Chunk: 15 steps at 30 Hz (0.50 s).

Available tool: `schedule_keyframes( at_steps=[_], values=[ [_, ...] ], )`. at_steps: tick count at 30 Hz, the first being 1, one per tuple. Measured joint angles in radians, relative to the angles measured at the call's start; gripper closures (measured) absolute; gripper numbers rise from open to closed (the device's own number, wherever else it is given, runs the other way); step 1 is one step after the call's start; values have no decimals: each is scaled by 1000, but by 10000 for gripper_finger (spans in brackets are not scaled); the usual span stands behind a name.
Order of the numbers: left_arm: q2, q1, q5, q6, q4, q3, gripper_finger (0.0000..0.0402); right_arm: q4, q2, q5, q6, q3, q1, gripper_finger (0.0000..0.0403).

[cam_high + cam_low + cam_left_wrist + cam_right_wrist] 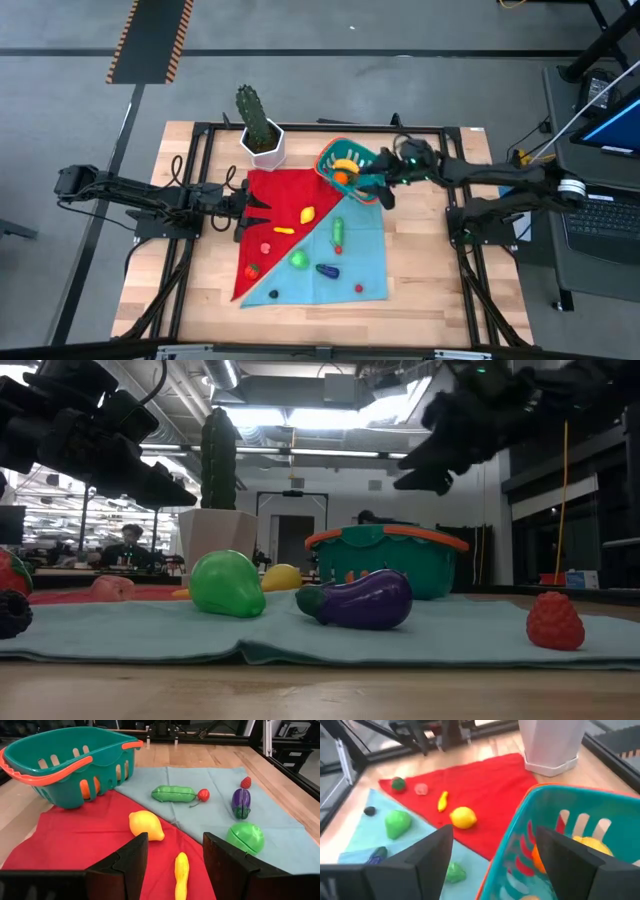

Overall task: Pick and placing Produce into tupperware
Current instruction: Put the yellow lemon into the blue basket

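The teal tupperware (345,160) with its orange rim stands at the far right corner of the red and light-blue cloth (300,190). An orange piece (539,858) and a yellow one (594,845) lie inside it. My right gripper (383,188) hangs open above the tub's right side, clear of it in the low view (420,470). Loose produce lies on the cloth: a lemon (307,213), a yellow banana (284,230), a green pod (338,232), a green pear (298,260), a purple eggplant (327,270) and a strawberry (358,288). My left gripper (252,208) waits open at the cloth's left edge.
A tall green cactus in a white pot (262,135) stands at the cloth's far left corner, beside the tub. Black frame rails (300,126) run round the wooden table. More small pieces, red (252,269), pink (266,246) and dark (273,295), lie near the cloth's near left.
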Motion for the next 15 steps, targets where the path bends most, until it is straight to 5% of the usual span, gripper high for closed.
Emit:
schedule_keyframes(
  at_steps=[7, 15],
  values=[
    [0, 0, 0, -1, 0, 0, 223, 273, -33, 8, 40, -177, 36, 120],
    [0, 0, 0, -57, 0, 0, 223, 283, -32, 8, 86, -191, 37, 120]
  ],
)
